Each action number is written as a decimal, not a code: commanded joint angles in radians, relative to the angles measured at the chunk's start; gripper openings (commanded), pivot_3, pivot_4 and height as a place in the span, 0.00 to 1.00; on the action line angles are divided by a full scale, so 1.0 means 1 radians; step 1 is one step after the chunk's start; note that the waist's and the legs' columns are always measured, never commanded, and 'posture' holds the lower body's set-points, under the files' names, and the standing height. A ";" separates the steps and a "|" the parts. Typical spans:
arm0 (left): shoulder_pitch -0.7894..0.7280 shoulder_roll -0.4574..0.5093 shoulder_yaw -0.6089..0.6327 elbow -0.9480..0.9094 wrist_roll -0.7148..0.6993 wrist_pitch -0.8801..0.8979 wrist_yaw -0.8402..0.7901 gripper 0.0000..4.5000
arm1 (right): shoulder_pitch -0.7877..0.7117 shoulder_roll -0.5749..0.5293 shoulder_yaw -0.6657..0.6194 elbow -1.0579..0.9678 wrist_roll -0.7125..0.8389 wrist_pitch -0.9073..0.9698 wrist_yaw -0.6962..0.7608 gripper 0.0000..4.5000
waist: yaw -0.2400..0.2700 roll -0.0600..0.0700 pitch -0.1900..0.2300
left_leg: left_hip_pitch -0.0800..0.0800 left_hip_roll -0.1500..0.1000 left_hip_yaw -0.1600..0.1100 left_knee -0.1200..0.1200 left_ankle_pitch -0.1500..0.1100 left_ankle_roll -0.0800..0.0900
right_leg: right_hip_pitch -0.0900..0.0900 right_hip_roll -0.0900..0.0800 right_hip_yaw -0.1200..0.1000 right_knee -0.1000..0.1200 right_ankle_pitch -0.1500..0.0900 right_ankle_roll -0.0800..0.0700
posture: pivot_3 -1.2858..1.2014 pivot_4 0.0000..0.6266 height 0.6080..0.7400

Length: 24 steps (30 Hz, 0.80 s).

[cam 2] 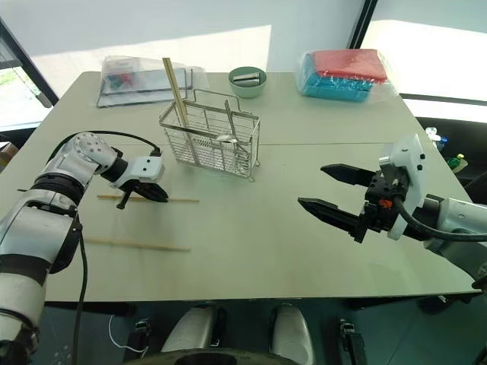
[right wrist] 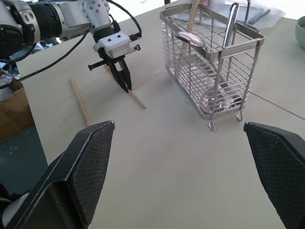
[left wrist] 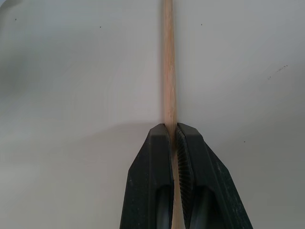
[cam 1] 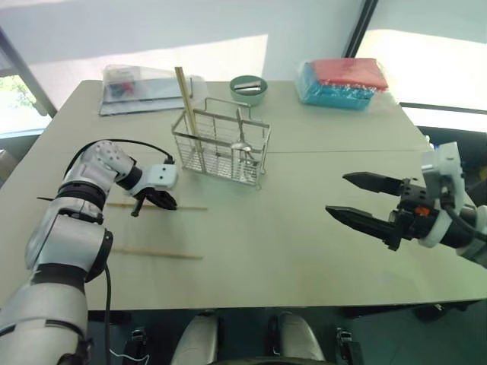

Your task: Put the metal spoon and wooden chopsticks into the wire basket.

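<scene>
- The left pincer is lowered to the counter and is closed on one of the wooden chopsticks, which lies flat on the surface; in the left wrist view the stick is seen pinched between the two black fingers.
- The right pincer is held above the counter on the right side, well apart from everything, with its fingers spread wide and nothing between them.
- A second chopstick is seen lying flat on the counter, nearer the front edge than the gripped one.
- A third chopstick stands tilted in the left end of the wire basket, its top rising well above the rim.
- The metal spoon is found in the wire basket, its bowl resting at the top wires.
- The basket stands upright near the middle of the counter, behind the left pincer.
- A round green bowl sits behind the basket.
</scene>
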 commanded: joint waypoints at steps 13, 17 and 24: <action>0.303 0.296 0.335 -1.015 -0.636 0.625 -0.094 0.01 | -0.123 0.025 0.189 0.110 -0.132 -0.144 0.059 1.00 | -0.001 -0.002 0.004 | -0.005 -0.001 0.000 0.000 -0.001 0.001 | -0.003 -0.004 0.001 -0.003 0.000 -0.001 | 0.52 0.24 0.45; 0.248 0.294 0.420 -1.093 -0.727 0.781 0.005 0.01 | -0.156 0.030 0.223 0.148 -0.167 -0.166 0.079 1.00 | 0.001 -0.001 0.005 | -0.003 -0.001 -0.001 0.001 -0.001 0.001 | -0.001 -0.004 0.000 -0.003 -0.001 -0.003 | 0.52 0.24 0.45; -0.022 0.065 0.565 -0.809 -0.700 0.763 0.497 0.01 | -0.147 0.039 0.221 0.139 -0.182 -0.181 0.093 1.00 | -0.001 -0.003 0.005 | -0.003 -0.001 -0.002 0.003 -0.001 0.001 | 0.001 0.000 0.000 -0.002 0.000 0.001 | 0.52 0.24 0.45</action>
